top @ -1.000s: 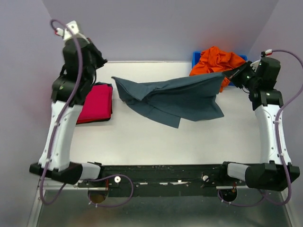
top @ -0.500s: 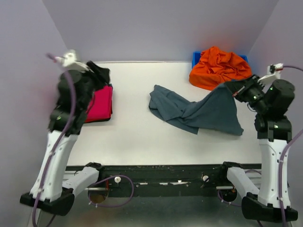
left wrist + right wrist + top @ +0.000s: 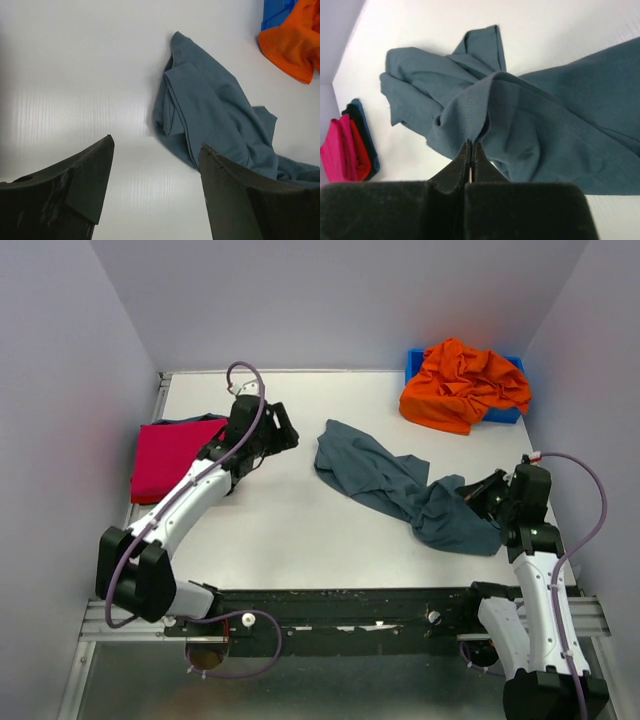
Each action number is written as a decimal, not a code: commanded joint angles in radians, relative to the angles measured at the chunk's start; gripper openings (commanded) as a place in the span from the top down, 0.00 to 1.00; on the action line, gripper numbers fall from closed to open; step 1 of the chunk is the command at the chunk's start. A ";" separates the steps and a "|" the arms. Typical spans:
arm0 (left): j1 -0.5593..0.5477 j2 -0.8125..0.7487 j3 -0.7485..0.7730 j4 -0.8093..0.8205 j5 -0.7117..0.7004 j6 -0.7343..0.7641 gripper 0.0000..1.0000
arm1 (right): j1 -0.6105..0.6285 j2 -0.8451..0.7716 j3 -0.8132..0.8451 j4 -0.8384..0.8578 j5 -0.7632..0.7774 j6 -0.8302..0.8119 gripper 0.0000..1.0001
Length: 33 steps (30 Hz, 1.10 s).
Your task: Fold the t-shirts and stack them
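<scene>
The slate grey-blue t-shirt (image 3: 385, 478) lies crumpled in a diagonal band across the table's right half. My right gripper (image 3: 472, 498) is at its near right end, shut on a raised fold of that shirt (image 3: 545, 115), which bunches at the tips of the gripper (image 3: 471, 143). My left gripper (image 3: 285, 435) hovers just left of the shirt's far end. In the left wrist view the left gripper (image 3: 156, 142) is open over bare table with nothing between the fingers, and the shirt (image 3: 210, 105) lies ahead of it. The folded magenta-red t-shirt (image 3: 165, 458) sits at the left edge. The bright orange t-shirt (image 3: 462, 380) is heaped at the back right.
The orange shirt spills over a rigid blue bin (image 3: 415, 362) in the back right corner. A dark cloth edge (image 3: 374, 162) shows under the magenta shirt. Purple walls close in the left, back and right sides of the table (image 3: 300, 530).
My left gripper opened and swung down toward the table's middle. The right gripper pulled the shirt toward the near right; the cloth now lies on the table.
</scene>
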 commanded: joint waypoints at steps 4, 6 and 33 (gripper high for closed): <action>-0.002 0.256 0.135 0.149 0.050 0.002 0.21 | -0.002 0.062 -0.065 0.131 -0.034 0.008 0.99; -0.002 0.334 0.187 0.156 0.064 -0.002 0.21 | -0.002 0.090 -0.057 0.139 -0.033 0.006 0.99; 0.037 0.824 0.449 0.273 0.385 -0.162 0.64 | -0.004 0.197 -0.037 0.206 -0.065 0.005 0.99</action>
